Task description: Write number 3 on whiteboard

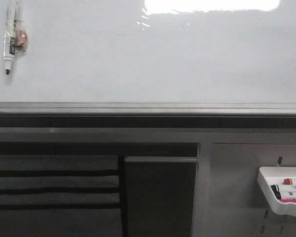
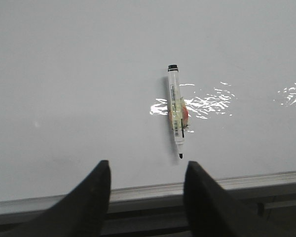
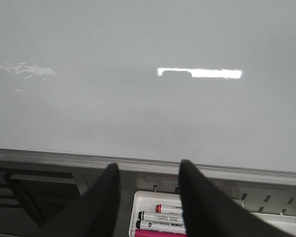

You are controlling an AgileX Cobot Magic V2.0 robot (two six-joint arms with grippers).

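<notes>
Up at 10 o'clock on the whiteboard (image 1: 153, 59), a capped-off marker (image 1: 12, 37) hung upright, tip down, taped or clipped on with a reddish bit behind it. No digit was drawn on the board; only glare at 12 o'clock. Grey metal edge (image 1: 148, 107) ran along the board's 6 o'clock side. Left gripper (image 2: 145, 190) was spread wide and held nothing, the marker (image 2: 176, 111) just past its fingertips at 12 o'clock. Right gripper (image 3: 148, 190) was likewise parted, empty, hovering over a white tray (image 1: 281, 195) of markers (image 3: 160, 217) at 4 o'clock on the perforated panel (image 1: 237, 187).
</notes>
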